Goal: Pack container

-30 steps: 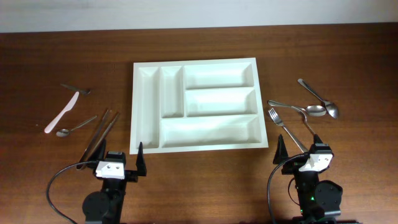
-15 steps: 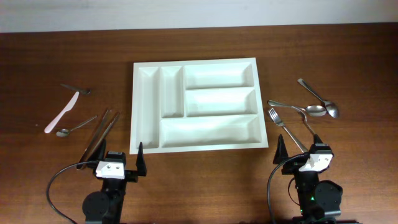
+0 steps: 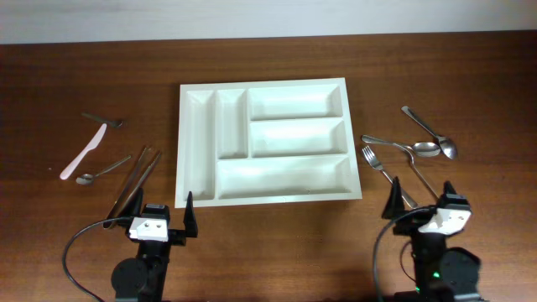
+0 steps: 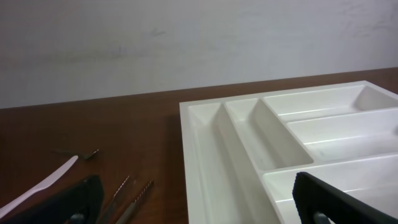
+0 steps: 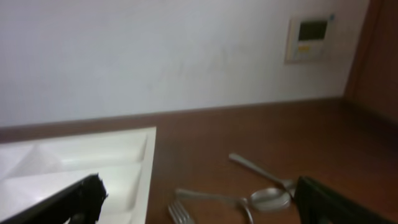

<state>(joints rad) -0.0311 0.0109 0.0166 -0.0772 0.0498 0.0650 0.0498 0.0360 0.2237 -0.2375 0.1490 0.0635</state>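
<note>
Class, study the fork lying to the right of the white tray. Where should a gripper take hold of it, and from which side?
Probably grip the fork mid-handle, from straight above, jaws set across it. It lies flat on the table, so no sideways approach gets under it. The thin handle runs diagonally, and there it lies apart from the nearby spoon.

Your plain white container, dark reddish-brown wood-grain table under it, pale pink knife to the container's left, shiny silver fork to its right

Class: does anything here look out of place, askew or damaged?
Nothing damaged. The white plastic five-compartment tray is empty; cutlery lies loose outside it, like the metal fork right and pale plastic knife left.
</note>
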